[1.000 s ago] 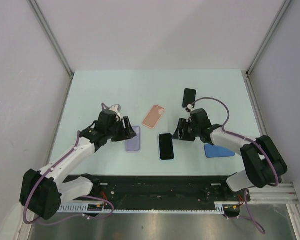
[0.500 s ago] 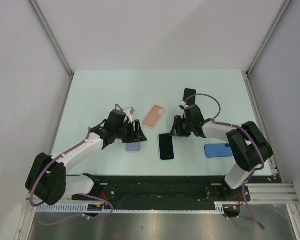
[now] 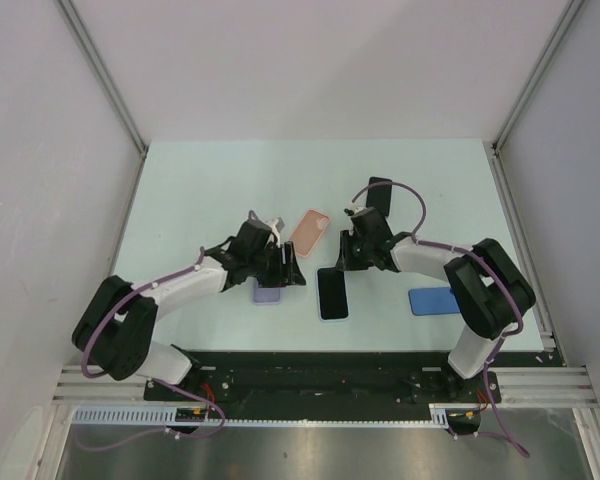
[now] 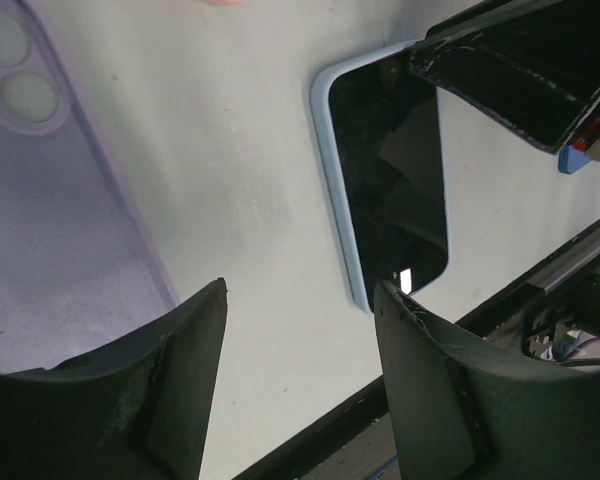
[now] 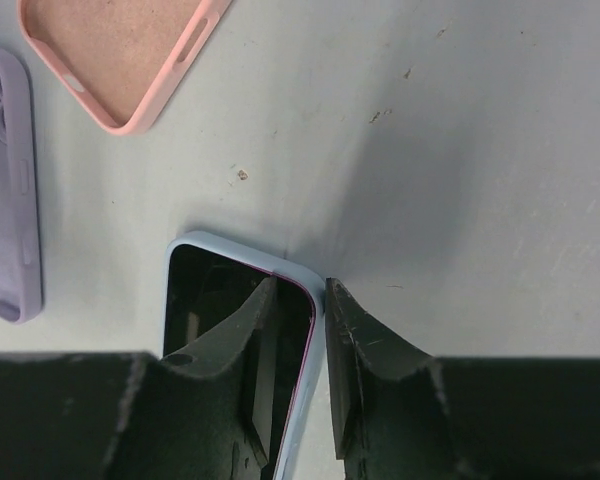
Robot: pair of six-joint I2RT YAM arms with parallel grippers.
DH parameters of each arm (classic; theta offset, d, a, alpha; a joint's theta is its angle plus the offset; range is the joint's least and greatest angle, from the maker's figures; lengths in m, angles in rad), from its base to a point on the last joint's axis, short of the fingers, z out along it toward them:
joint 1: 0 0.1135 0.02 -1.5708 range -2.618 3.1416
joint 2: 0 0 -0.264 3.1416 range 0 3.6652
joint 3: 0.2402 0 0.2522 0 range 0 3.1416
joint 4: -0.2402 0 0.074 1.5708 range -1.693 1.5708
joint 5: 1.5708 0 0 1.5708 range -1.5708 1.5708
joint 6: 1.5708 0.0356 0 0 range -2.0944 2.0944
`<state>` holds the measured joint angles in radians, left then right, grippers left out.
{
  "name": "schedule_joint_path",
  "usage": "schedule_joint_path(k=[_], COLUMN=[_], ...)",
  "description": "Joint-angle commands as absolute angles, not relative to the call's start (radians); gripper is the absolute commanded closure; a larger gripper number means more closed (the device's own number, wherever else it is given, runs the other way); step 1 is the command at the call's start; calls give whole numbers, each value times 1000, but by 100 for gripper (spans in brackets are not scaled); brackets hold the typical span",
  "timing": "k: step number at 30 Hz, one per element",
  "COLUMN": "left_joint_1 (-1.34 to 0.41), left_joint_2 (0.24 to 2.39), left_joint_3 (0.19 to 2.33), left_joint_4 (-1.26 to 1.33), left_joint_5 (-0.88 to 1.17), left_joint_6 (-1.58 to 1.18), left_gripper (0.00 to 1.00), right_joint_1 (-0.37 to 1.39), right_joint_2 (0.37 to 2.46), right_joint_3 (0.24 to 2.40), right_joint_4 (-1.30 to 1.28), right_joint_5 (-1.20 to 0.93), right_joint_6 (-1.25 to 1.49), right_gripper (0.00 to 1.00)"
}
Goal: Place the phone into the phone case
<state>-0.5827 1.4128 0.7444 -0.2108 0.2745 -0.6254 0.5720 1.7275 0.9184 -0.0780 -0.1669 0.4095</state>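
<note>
The phone [image 3: 332,292] belonged in a case, and it already lay flat and screen-up in a pale blue one on the table [image 3: 210,190], between the lilac case [image 4: 70,230] and the blue case [image 3: 435,300] and touching neither, so I judged that most of the task was done. At most the pressing into the pale blue shell was left. My right gripper [image 5: 300,290] was down at the phone's far right corner, its fingers drawn narrow, one over the dark glass and one just outside the pale blue rim. I could not tell whether they truly bit. My left gripper [image 4: 298,300] hung spread wide and held nothing, with bare table between its fingers, the lilac case under one side and the phone just beside the other. Only the top camera showed the whole layout: a second black phone [image 3: 380,192] farther back, the blue case, and both arms leaning inward. It hid the corner contact under my right wrist, which the right wrist camera showed plainly, along with the empty pink case [image 5: 120,50] lying hollow side up. The left wrist camera alone showed the lilac case's round lens cut-outs
</note>
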Motion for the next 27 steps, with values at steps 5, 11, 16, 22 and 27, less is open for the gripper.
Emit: schedule_joint_path(k=[5,11,16,22,27], left_joint_1=[-647,-692,-695,-696,-695], left_joint_2=[1489,1500,1502,1470,1379], left_joint_3=[812,782,781,782,824], left_joint_4=[-138,-103,-104,-97,-205], left_joint_5=[239,193,183,183,77], left_joint_6=[-719,-767,-782,-769,-726], left_gripper=[36,35,35,36,32], right_joint_1=[650,704,706,696,663], right_joint_2=[1773,1775,1789,1741,1600], right_joint_3=[908,903,884,871,939], right_joint_4=[-297,-322,-321,-262,-317], right_joint_5=[-20,32,52,12,-19], right_joint_6=[405,436,452,468,544], right_gripper=[81,84,87,81,71])
